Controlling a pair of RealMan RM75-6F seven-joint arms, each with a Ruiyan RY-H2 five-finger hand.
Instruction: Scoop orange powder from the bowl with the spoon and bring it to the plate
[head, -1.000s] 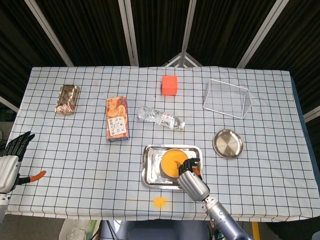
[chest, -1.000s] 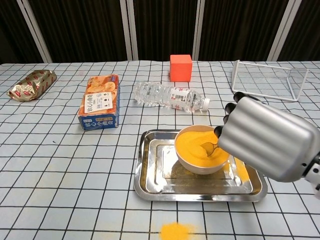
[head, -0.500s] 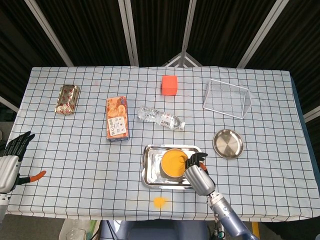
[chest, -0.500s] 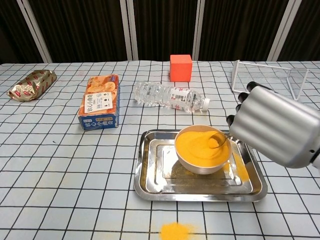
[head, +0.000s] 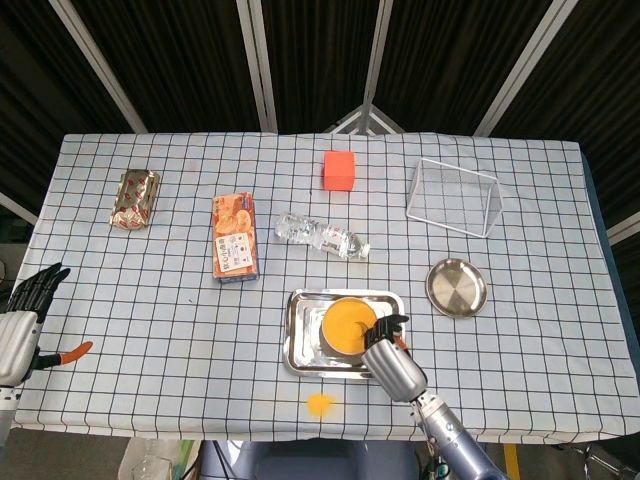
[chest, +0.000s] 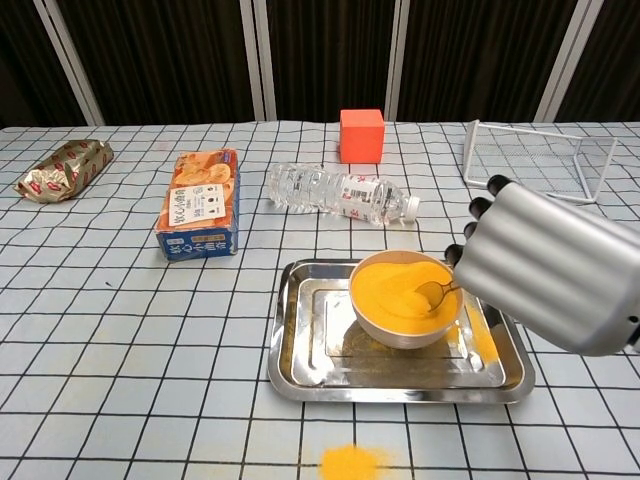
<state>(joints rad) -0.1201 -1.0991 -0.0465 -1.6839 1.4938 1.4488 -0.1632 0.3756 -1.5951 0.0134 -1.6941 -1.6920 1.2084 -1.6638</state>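
The right hand (chest: 545, 275) grips the small metal spoon (chest: 436, 292), whose bowl dips into the orange powder (chest: 400, 290) heaped in the white round bowl (chest: 402, 328). That bowl stands in a rectangular steel tray (chest: 310, 375), where some powder has spilled at the right end; a further orange patch (chest: 349, 462) lies on the cloth in front of the tray. The worktop (head: 150, 300) carries a white cloth with a black grid, and dark slatted panels with pale frames close off the room behind.

Only the head view shows the round steel plate (head: 456, 287), bare, well to the right of the tray, and the left hand (head: 30, 300) at the worktop's near-left corner, fingers spread and holding nothing. The chest view shows the spoon more clearly; in the head view the right hand (head: 392, 362) hides all but its tip.
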